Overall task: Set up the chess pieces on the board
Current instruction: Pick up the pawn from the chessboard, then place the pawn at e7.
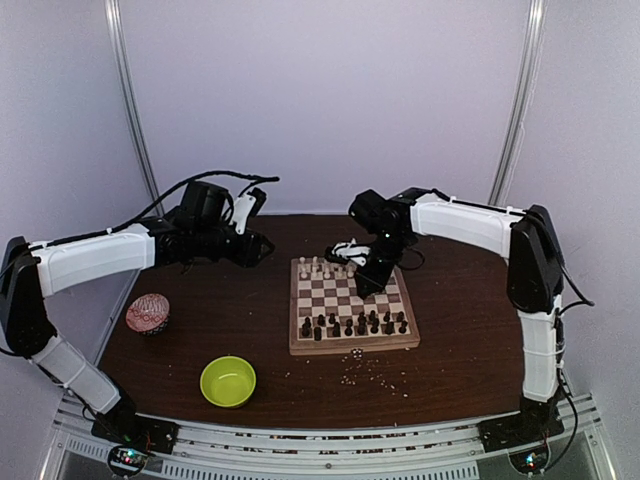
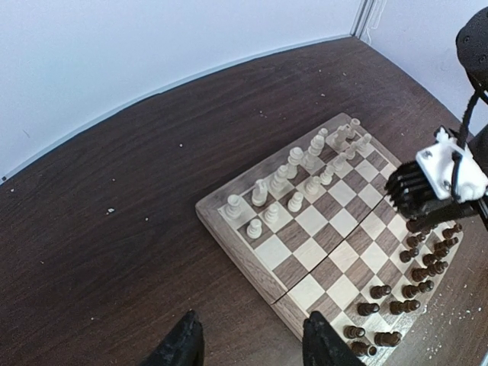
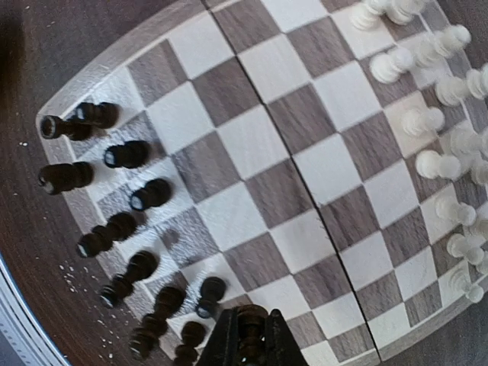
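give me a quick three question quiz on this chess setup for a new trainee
1. True or false: the left hand is closed on a chess piece.
2. What is pinched in the right hand? A) a cream piece B) a dark piece C) nothing
3. Fill in near or far: the cream pieces stand on the board's ____ side.
Key: 1 false, it hangs open, off the board. 2 B. 3 far.
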Controlling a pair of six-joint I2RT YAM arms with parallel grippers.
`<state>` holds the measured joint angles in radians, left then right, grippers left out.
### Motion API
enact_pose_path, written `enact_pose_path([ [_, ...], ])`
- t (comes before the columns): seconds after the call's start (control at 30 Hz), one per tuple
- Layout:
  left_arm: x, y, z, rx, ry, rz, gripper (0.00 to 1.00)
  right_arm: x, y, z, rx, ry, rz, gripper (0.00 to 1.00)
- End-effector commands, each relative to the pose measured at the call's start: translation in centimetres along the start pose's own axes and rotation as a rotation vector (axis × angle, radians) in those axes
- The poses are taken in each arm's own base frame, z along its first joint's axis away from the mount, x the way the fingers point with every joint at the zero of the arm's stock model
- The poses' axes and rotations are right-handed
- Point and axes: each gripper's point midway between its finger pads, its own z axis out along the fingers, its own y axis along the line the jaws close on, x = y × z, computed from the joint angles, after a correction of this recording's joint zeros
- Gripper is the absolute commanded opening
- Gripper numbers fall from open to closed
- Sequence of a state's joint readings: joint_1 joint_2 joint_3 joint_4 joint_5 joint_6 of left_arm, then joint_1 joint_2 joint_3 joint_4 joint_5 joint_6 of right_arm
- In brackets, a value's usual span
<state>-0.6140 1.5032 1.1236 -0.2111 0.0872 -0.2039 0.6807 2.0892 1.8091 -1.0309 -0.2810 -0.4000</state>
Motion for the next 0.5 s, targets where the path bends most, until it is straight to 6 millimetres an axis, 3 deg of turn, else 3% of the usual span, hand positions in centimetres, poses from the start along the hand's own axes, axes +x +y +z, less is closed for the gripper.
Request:
enact_pose_path([
  [0.0,-0.9,0.0,-1.1,0.004,-0.045,-0.009,0.47,-0.5,2.6,1.4,-0.065,0.034,-0.055,0.09],
  [0.47,-0.4,0.1,-1.4,0.002,-0.044,-0.016,0.47,-1.2,5.3,4.2,-0.128,0.08,-0.096,0.1],
])
